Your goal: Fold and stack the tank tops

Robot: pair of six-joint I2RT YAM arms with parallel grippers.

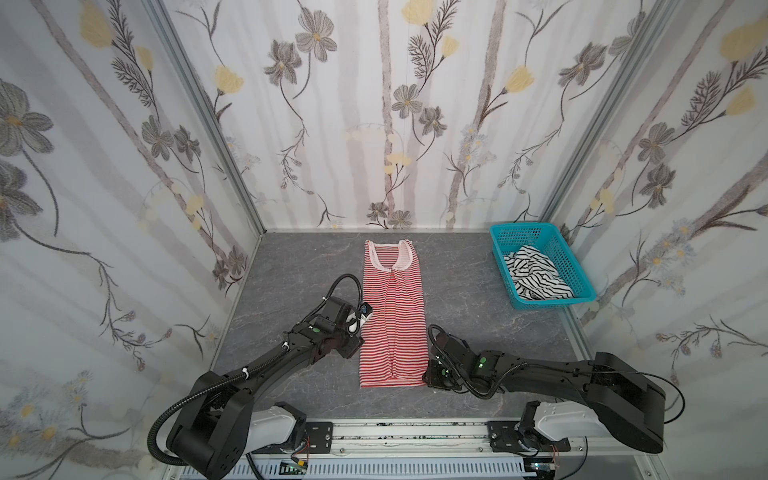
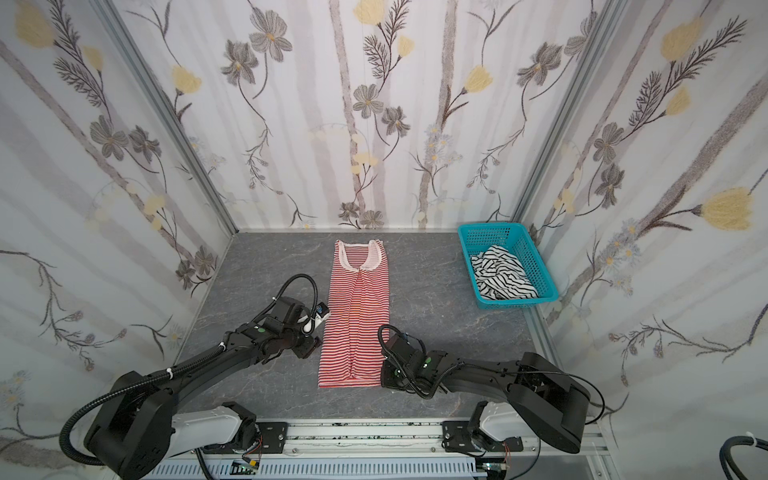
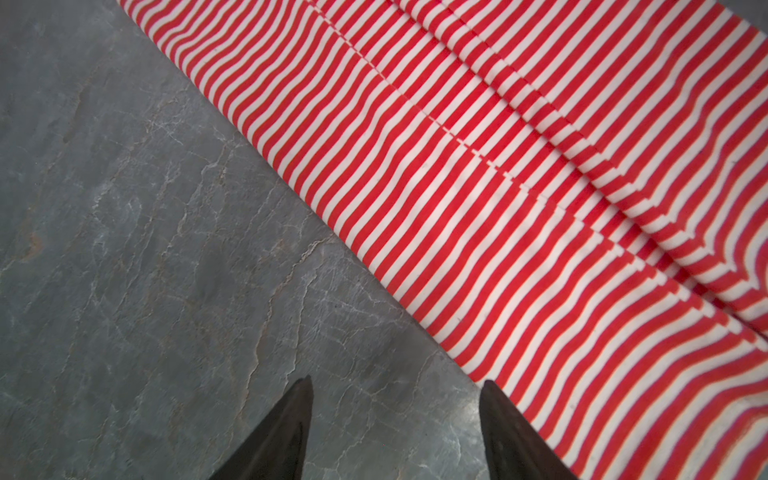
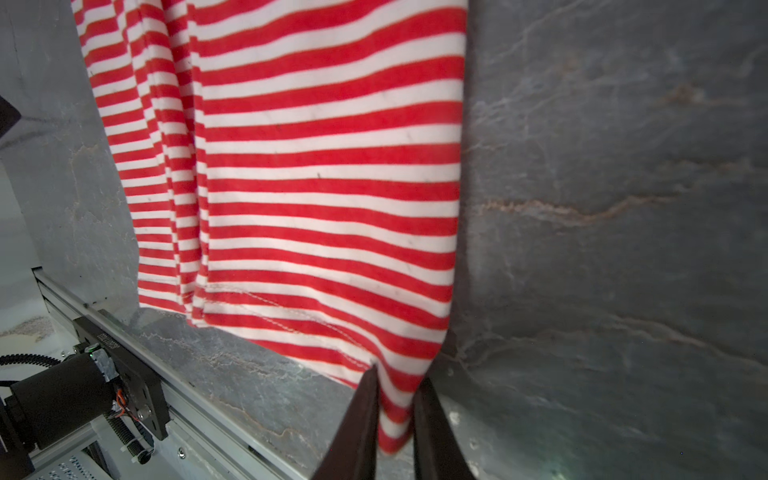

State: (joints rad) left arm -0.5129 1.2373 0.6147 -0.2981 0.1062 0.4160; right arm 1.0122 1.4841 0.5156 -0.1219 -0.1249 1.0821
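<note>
Grey tabletop (image 1: 478,320); right gripper (image 4: 400,374) low, tight on red-and-white top (image 1: 392,320).

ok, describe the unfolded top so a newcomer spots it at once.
On the grey table, look to the far right corner for the teal basket. The black-and-white top lies crumpled inside it. Only it is bunched and black-striped; the red-and-white top lies flat mid-table.
</note>
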